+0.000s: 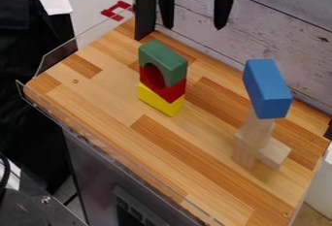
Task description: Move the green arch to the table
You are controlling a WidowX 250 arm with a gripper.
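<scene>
With my claw (194, 28) set wide at the top of the frame, I must align above the green arch (167, 59), seated on the red block (173, 93) left of centre, close evenly on opposite faces, and lift vertically before any sideways travel.

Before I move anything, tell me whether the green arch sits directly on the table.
No, the green arch rests on the red block, with the yellow block beneath that.

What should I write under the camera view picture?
Green arch tops red and yellow blocks; gripper hangs open above.
</scene>
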